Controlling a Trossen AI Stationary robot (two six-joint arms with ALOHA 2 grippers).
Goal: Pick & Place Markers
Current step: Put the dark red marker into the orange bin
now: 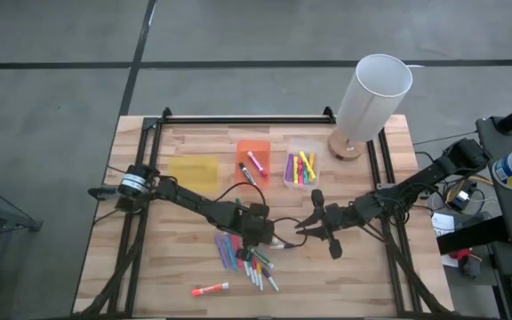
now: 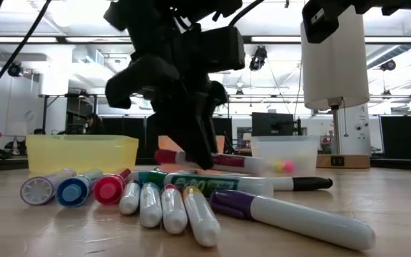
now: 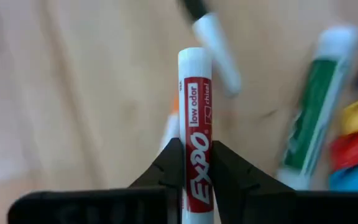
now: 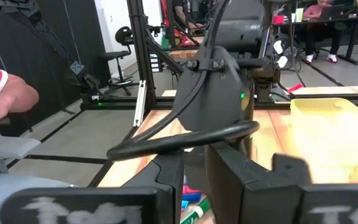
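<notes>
Several markers (image 1: 243, 258) lie in a loose pile on the wooden table (image 1: 149, 258) near its front middle, and they fill the foreground of the low view (image 2: 163, 203). My left gripper (image 3: 194, 165) stands over the pile's far edge, shut on a white-barrelled marker with a red label (image 3: 194, 106). The same marker shows in the low view (image 2: 227, 161). My right gripper (image 4: 194, 177) waits just right of the pile (image 1: 300, 229), level and pointing at the left arm. Its fingers stand a narrow gap apart with nothing between them. My left gripper pinches the marker's labelled barrel (image 3: 196, 146) between its two fingers, one on each side. The fingers slant down from the table's left. The marker's white end (image 3: 191, 59) sticks out past the fingertips. In the low view the marker lies about level, just above the pile.
At the back stand a yellow bin (image 1: 192, 169), an orange bin (image 1: 253, 158) with a marker or two, and a clear bin (image 1: 302, 167) with several. A tall white cylinder on a round base (image 1: 372, 98) stands at the back right. One red marker (image 1: 210, 289) lies alone near the front edge.
</notes>
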